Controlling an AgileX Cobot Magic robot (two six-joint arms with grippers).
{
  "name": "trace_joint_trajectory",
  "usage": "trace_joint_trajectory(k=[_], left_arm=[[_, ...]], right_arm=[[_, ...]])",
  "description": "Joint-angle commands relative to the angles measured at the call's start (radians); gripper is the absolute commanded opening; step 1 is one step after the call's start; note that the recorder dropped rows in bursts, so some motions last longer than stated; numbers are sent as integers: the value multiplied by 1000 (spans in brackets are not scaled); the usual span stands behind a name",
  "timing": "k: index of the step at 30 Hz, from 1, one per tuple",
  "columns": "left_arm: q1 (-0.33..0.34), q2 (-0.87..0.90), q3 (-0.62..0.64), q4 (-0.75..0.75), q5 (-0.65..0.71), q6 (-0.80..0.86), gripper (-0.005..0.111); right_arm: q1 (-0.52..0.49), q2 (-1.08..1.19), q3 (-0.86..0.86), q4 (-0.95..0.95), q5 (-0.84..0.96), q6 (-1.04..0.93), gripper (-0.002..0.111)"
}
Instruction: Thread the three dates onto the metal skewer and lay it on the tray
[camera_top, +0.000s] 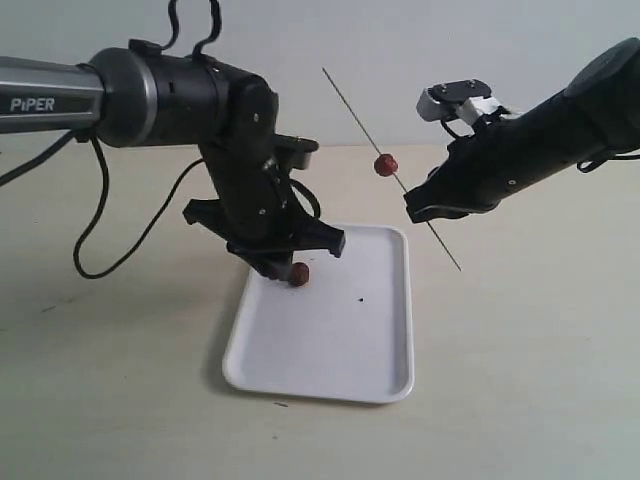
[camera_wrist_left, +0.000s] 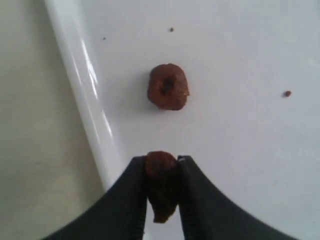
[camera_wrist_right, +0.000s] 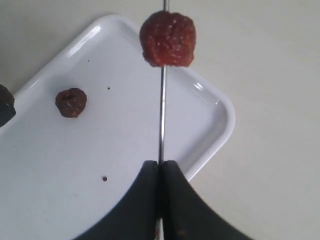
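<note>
1. Exterior view is bright and evenly lit, kinda washed out, slightly soft all over.
2. The tray (camera_top: 340, 340) drops a soft shadow on the bench (camera_top: 120, 400) along its left and near edges.
3. Left wrist view: white glare streak down the tray's edge, and the left end effector (camera_wrist_left: 162, 161) is blurry up close.
4. Right wrist view: small glint on the tray's corner.

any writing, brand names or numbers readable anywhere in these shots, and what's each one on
"PiPER": white letters on the left arm's grey tube, at the left edge of the exterior view.
Nothing else can be read: the tray, the metal skewer and the right arm bear no writing, and neither wrist view shows any text.
</note>
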Motion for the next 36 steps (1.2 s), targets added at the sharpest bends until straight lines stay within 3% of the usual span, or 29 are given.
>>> trace_joint_trajectory(k=[1,8,13,21,26,30,36], left_arm=[[55,-39,-7,-171,10,172,23],[206,-54,-7,-612,41,529,23],[306,-54,-7,-798,112,699,23],[441,-54,-7,-990,269,878,23],[511,-54,-7,-1107,307,956,23],[550,-54,-7,-1120,307,972,23],[601,-54,-7,-1089,307,996,23]], right_arm=[[-2,0,1,-58,-8,6,0],[-2,0,1,-322,95,8,0],[-2,0,1,-415,191,-4,0],[-2,0,1,-378,227,-111,0],[-2,0,1,-262,334,-297,0],[-2,0,1,-158,357,-428,0],[-2,0,3,-159,348,-432,0]])
